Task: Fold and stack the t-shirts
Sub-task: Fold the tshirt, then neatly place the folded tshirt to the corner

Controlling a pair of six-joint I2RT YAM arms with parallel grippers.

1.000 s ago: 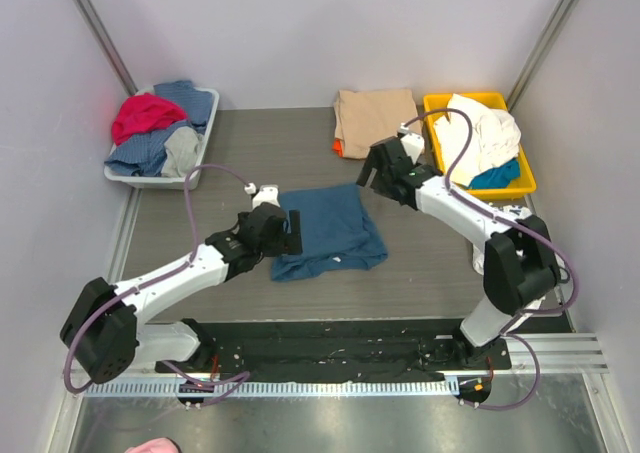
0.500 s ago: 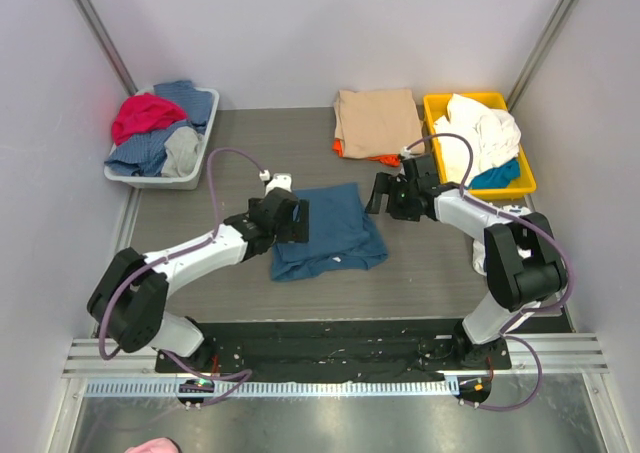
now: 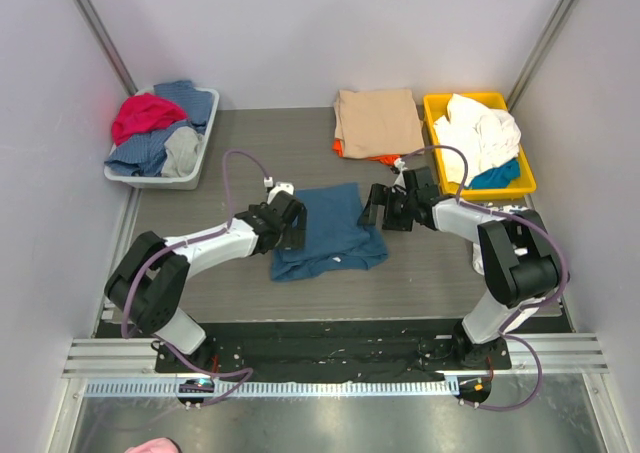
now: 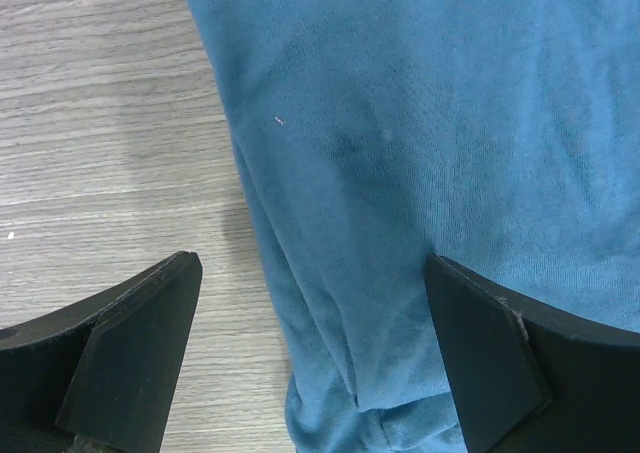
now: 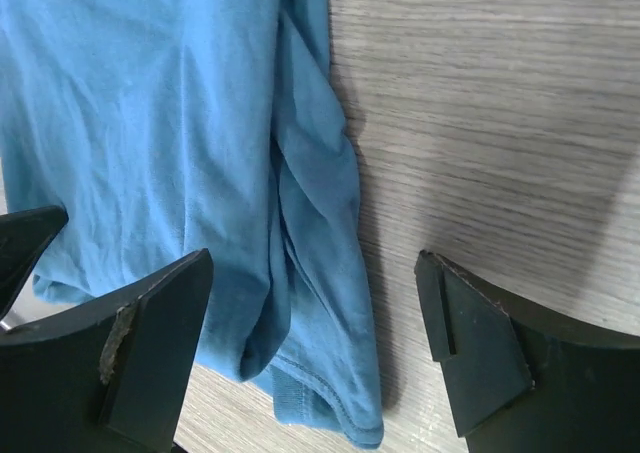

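The blue t-shirt (image 3: 330, 231) is lying in the middle of the table (image 3: 250, 153), partly folded into a rough rectangle with rumpled side edges. The left gripper (image 3: 292, 225) is hovering low at its left edge with the jaws spread wide and grasping nothing. In the left wrist view one finger is standing over the bare wood and the other over the cloth. The right gripper (image 3: 378, 206) is doing the same at the right edge, also released and empty, with the bunched hem between its fingers. I think both are straddling the edges like this so they can pinch both sides together for the next fold or a lift. The tan t-shirt (image 3: 377, 121) is resting folded at the far side, on top of the orange t-shirt (image 3: 345, 149), probably as the stack that is waiting for the blue one.
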